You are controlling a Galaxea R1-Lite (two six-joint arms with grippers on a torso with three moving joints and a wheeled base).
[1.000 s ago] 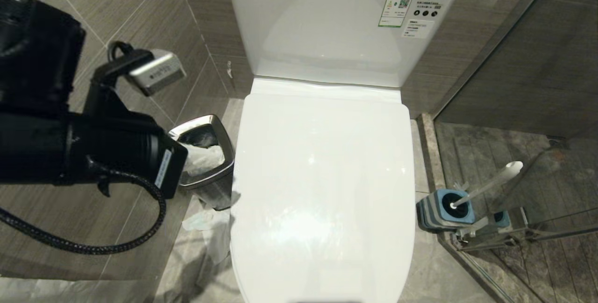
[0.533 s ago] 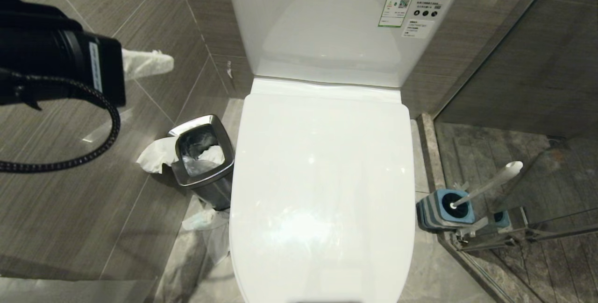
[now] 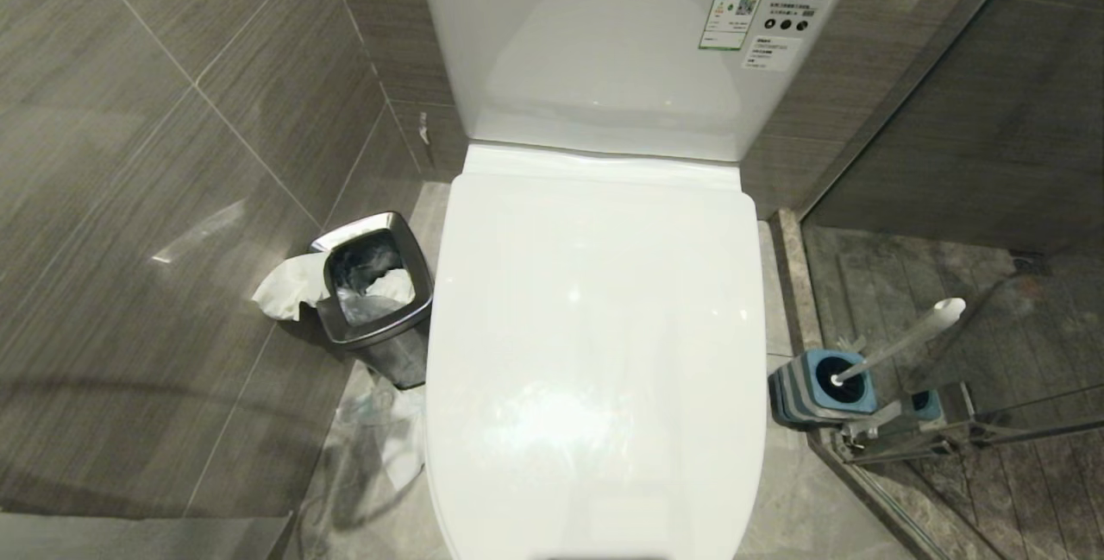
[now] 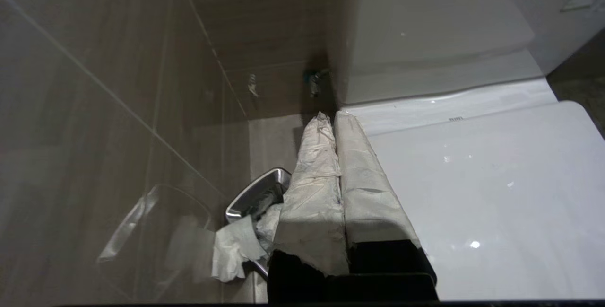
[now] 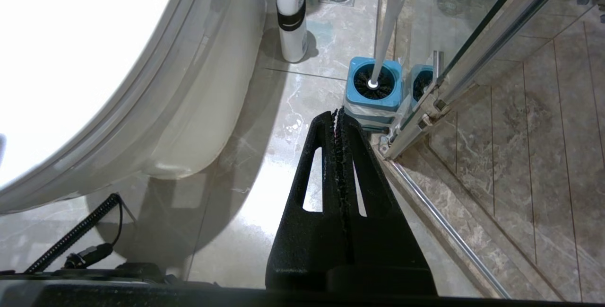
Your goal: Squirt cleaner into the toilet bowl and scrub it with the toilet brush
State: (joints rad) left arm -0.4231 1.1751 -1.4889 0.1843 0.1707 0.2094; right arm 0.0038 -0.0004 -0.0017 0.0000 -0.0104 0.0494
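A small square steel waste bin [image 3: 373,301], with crumpled white tissue [image 3: 289,288] hanging over its rim, stands on the floor by grey wall tiles [image 3: 155,154], while across the room a square blue-and-grey holder [image 3: 819,387] sits against a glass shower partition [image 3: 992,353], near a white spray bottle with an orange cap [image 5: 290,16].

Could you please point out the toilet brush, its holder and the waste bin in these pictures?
toilet brush [image 3: 914,336]: head view, on the white handle.
holder [image 3: 806,405]: head view, on its outer wall.
waste bin [image 3: 375,337]: head view, on the steel rim.
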